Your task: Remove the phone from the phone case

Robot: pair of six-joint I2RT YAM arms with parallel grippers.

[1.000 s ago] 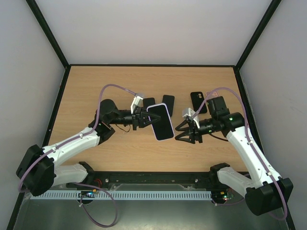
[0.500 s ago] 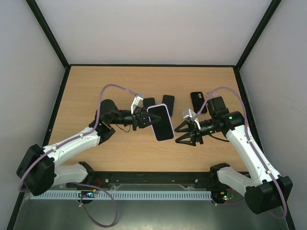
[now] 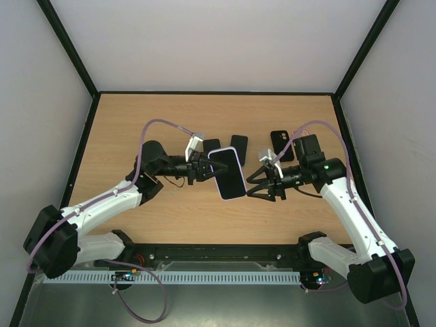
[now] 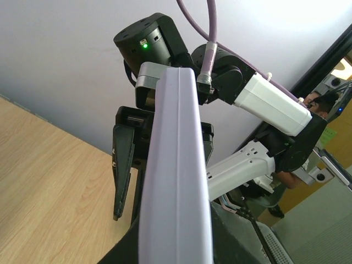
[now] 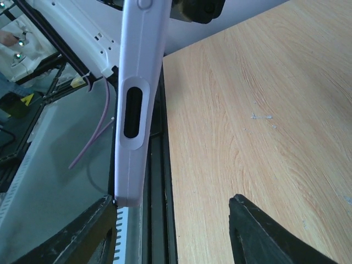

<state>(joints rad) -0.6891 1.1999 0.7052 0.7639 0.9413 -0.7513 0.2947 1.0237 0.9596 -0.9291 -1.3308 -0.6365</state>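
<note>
Phone (image 3: 227, 174): inside lilac case (image 4: 175, 187), up off the table (image 3: 129, 129), midway between the arms, dark face toward the top camera. Clamped at its left long edge by left gripper (image 3: 202, 169), closed on case and phone together. Probably held this way to leave the right edge and the back free.

Right gripper (image 3: 263, 185): about half open, empty, just beside that free edge, not touching. In its wrist view, fingers (image 5: 264, 236) set either side of the case's thin side, below the oval cut-out. Seemingly lined up to bite the case rim and peel it off against the left hold.

Around: three dark handsets (image 3: 238, 144), or cases, cannot tell which, flat on the table beyond. Two just behind the held phone, one near the right arm. All out of the line between the grippers, so likely no obstacle.

Main hindrance, as judged: case pinned to phone by the left grip itself. Risk of both twisting or slipping together unless peeled from a free corner.
</note>
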